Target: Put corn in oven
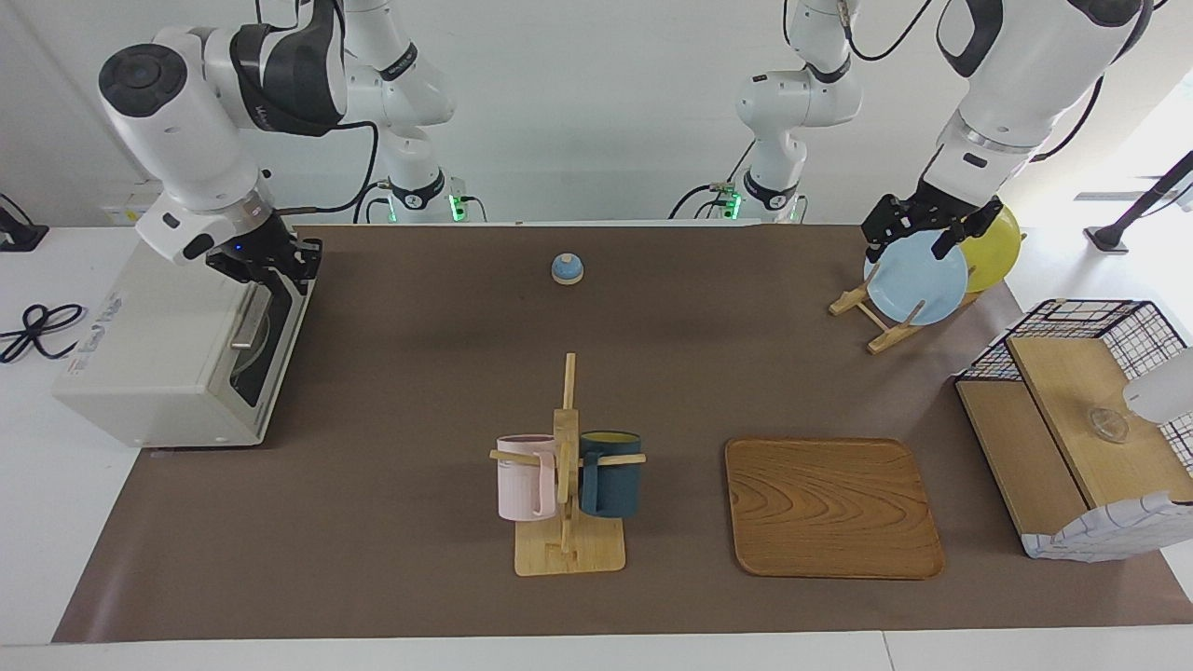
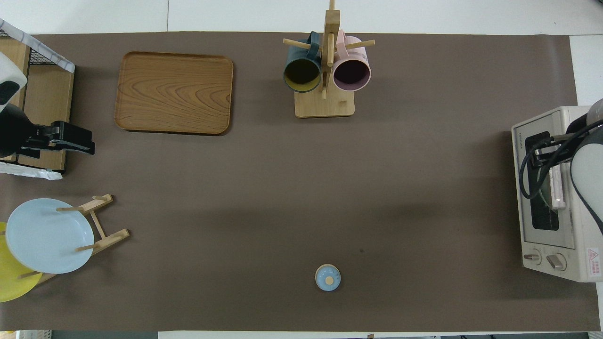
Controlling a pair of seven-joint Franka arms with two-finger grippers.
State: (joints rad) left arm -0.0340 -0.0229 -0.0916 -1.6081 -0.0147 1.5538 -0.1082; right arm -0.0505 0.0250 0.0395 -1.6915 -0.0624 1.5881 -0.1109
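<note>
The oven (image 1: 177, 345) door is shut and no corn shows. The right claw (image 1: 266, 264) hovers above it, grip unclear; left claw (image 1: 918, 233) released.

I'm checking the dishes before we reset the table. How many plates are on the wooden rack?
2: a light blue plate at the front of the rack, and a yellow plate partly hidden by it, near the left gripper. Another plate could be hidden.
</note>
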